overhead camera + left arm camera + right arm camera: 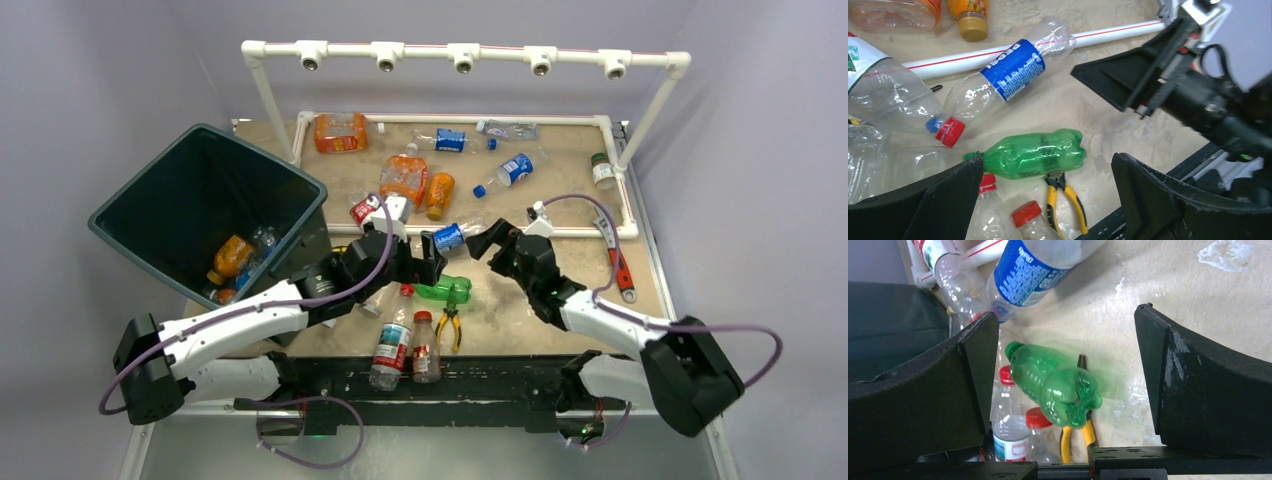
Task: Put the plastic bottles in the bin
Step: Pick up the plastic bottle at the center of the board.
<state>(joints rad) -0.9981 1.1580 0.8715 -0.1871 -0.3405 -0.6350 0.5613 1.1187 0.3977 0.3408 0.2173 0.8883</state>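
Landmark: green bottle [445,290], on its side at mid-table, cap end toward the bin [190,195], base end away from it; nothing grips it.
Left gripper [432,262]: jaws spread wide and empty, hovering just beyond the green bottle on its cap side; its wrist view shows that bottle on the table between the two fingers.
Right gripper [487,252]: jaws spread wide and empty, hovering just beyond the green bottle on its base side, facing the left gripper; its wrist view also frames the green bottle between the fingers.
Bin: well off the green bottle's cap side, past the left arm; an orange bottle [232,255] and some clear ones lie at its bottom.
Blue-labelled bottle [448,237]: just beyond the green bottle, on its side, resting across the white pipe [575,232].
Pliers [449,325]: yellow-handled, on the near side of the green bottle, head hidden under its base end.
Red-capped bottles [425,348]: two clear ones, near side of the green bottle, just beside the pliers.
Far bottles [404,178]: orange and clear, well beyond the green bottle, past the white pipe.
Wrench [618,262]: red-handled, well off the green bottle's base side.
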